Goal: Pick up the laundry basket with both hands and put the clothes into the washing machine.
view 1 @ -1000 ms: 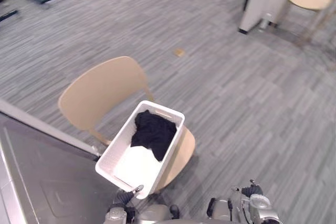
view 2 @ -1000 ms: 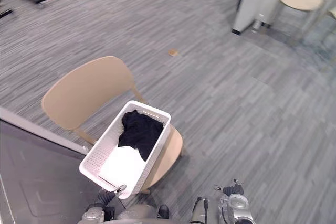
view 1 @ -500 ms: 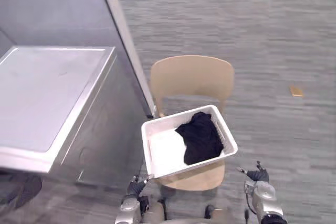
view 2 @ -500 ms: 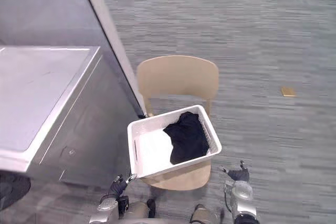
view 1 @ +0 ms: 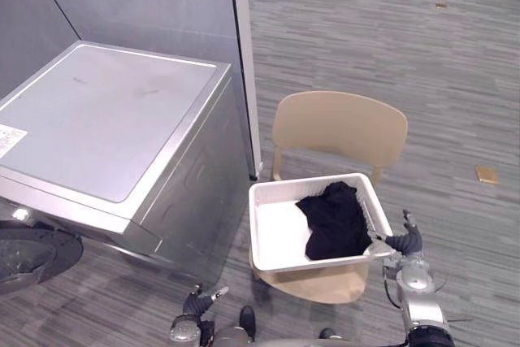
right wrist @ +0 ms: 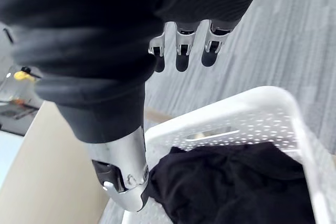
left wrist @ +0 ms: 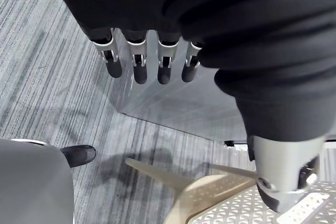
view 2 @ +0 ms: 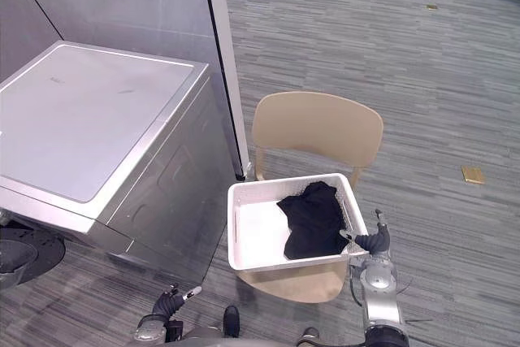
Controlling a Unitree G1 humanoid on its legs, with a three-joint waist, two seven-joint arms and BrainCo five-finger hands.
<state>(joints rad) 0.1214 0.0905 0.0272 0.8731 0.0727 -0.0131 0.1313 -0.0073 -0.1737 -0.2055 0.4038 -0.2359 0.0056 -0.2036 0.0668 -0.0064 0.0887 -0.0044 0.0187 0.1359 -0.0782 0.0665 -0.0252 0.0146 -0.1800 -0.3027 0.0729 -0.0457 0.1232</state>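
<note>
Risen since a moment ago, the right hand (view 1: 404, 243) sits open beside the right end of the laundry basket (view 1: 313, 262) on the chair (view 1: 337, 123) — long axis running side to side — while the open left hand (view 1: 199, 302) hangs lower, well short of its left end.

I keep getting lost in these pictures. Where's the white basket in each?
Left eye view: basket lower middle.
Right eye view: basket lower middle.
Left wrist view: basket beside left robot hand.
Right wrist view: basket past right robot hand.
Shared landmark: tan chair underneath.
</note>
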